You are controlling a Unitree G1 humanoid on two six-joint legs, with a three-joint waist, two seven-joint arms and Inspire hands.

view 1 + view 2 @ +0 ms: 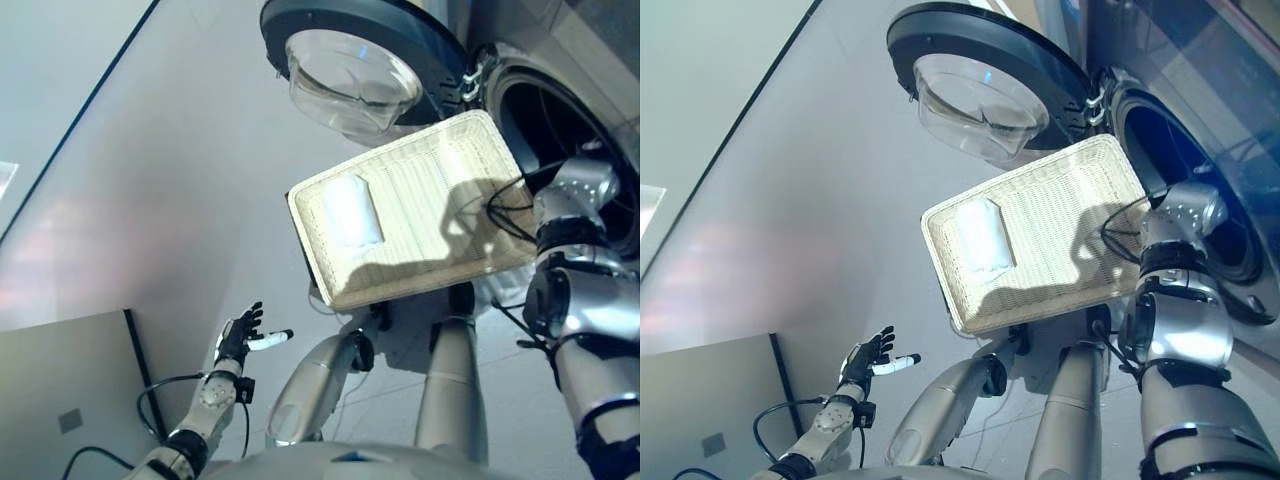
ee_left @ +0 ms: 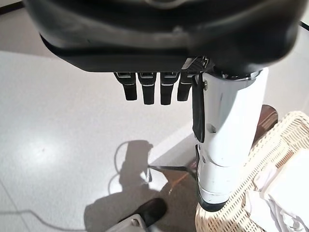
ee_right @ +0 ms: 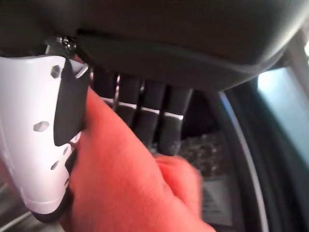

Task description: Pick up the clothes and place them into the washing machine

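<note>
So the right hand (image 3: 120,111) is up at the dark round drum opening of the grey front-loading washing machine (image 1: 560,130), thumb and fingers pinched on an orange-red piece of cloth (image 3: 130,183). The machine's round glass-bubble door (image 1: 350,70) hangs open beside it. Just below sits a cream rectangular wicker basket (image 1: 450,190) with a folded white cloth (image 1: 350,212) lying in it. The left hand (image 1: 240,338) is low, well apart, fingers spread, holding nothing.

white basket (image 1: 1060,215), folded white cloth (image 1: 983,238), open washer door (image 1: 980,70)
</note>
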